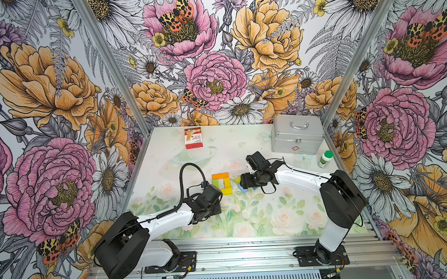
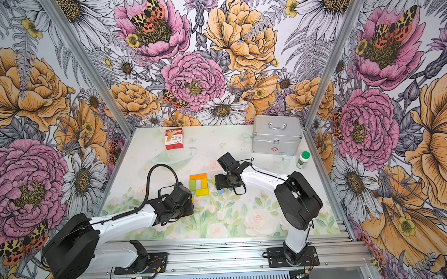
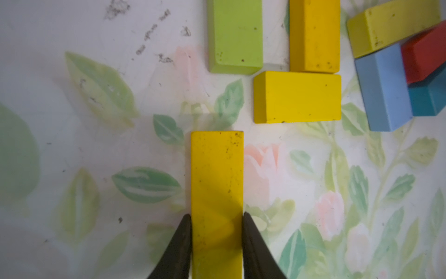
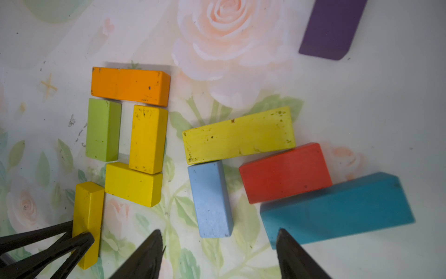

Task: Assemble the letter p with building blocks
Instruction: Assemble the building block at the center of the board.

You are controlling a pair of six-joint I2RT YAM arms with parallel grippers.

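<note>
Black fingers [image 3: 178, 246] of your left gripper [image 3: 216, 215] are clamped on the long sides of a yellow block [image 3: 217, 169]. It lies just short of the green block [image 3: 235, 36] in the square loop [image 1: 227, 183] near the bench's [image 1: 166, 147] middle. Stem placement appears to be in hand: align, butt up, then release. Your right gripper [image 4: 219, 230] hangs spread above the spare blocks [image 4: 284, 172].

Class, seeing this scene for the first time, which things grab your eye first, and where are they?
The square ring of blocks at mid-table: orange, green and yellow around a gap. The left gripper is shut on a yellow block close beside it, while the open right gripper hangs over a loose heap of yellow, red and blue blocks beside it.
</note>
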